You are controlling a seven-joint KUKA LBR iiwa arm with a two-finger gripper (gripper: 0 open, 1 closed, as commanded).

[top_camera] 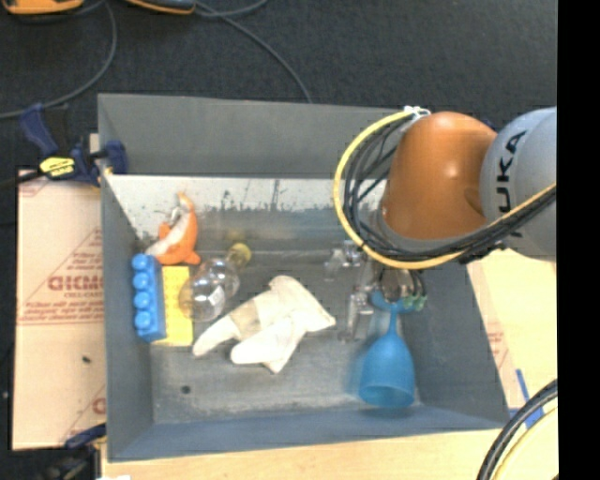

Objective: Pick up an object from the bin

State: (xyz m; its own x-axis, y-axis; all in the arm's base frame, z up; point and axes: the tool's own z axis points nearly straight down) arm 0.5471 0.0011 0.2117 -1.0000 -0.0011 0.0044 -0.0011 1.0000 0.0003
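Camera view is showing a blue plastic goblet (385,370) — smooth, bell-shaped — lying in the bin's (281,398) lower right, stem touching the gripper (366,300) — whether it is clamping, I cannot tell.

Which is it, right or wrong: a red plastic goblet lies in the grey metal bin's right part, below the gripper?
Wrong colour: the camera view shows a blue plastic goblet in the right part of the grey metal bin, below the gripper.

Dark grey carpeted floor (375,47), thin black cables (281,66) trailing across it, orange shapes (37,5) at top edge, even light
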